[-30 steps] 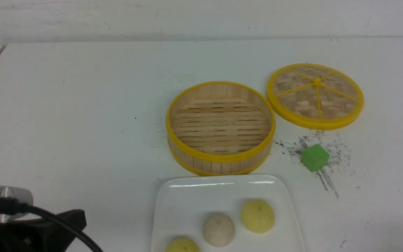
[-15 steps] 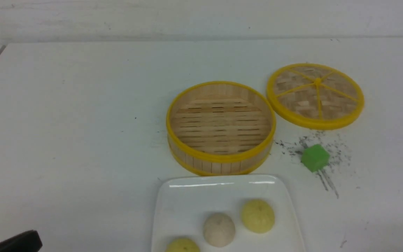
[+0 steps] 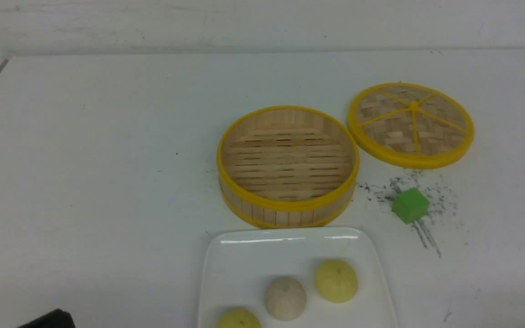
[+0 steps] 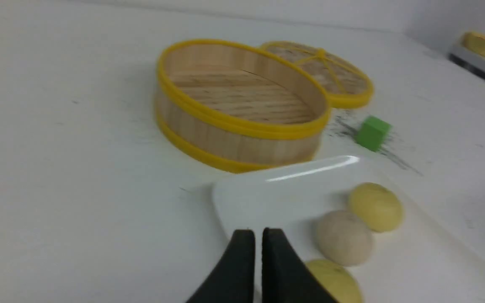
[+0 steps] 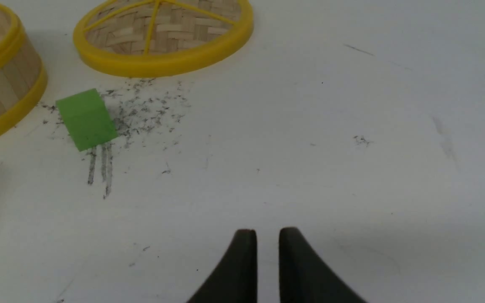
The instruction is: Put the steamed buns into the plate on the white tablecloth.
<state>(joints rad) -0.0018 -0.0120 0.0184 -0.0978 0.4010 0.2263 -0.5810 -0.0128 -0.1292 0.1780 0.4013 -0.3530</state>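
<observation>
Left gripper (image 4: pixel 254 235) nearly closed, empty; 3 steamed buns (image 4: pixel 343 237) just beside, on plate (image 4: pixel 267 189).

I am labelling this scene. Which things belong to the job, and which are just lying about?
Job:
- three buns
- plate
- tablecloth

Lying about:
- steamer basket, nothing in it
- lid
- green cube

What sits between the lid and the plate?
The green cube, on dark speckled marks, lies between the lid and the plate; front view shows it.
</observation>
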